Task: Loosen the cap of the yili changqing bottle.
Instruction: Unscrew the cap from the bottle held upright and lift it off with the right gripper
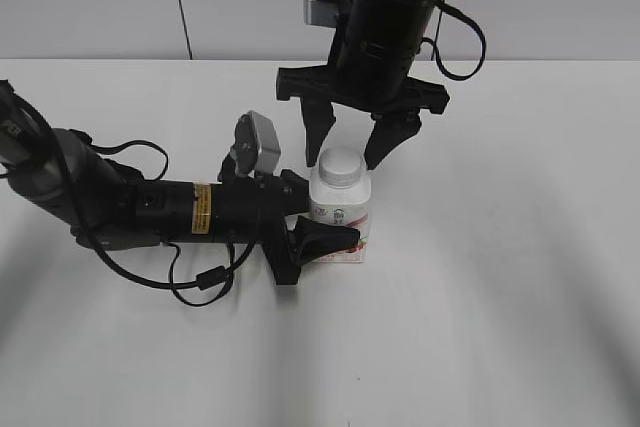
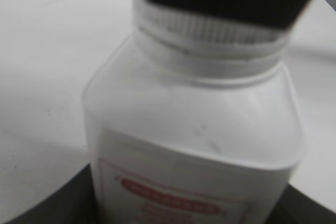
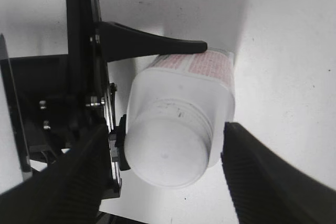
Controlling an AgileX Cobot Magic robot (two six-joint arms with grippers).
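A plain white table (image 1: 520, 297) carries the yili changqing bottle (image 1: 340, 222), upright. The left gripper (image 1: 318, 230) clamps the squarish body. The right gripper (image 1: 348, 144), spread wide, straddles the ribbed round cap (image 1: 340, 165) without contact. The right wrist view shows its ribbed fingers (image 3: 265, 174) flanking the cap.

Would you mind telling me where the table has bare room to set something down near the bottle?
The table is bare right of the bottle and across the near edge. It is crowded at the bottle itself: the left gripper clamps its body from the left, and the right gripper hangs open just above the cap, with its arm filling the space behind.
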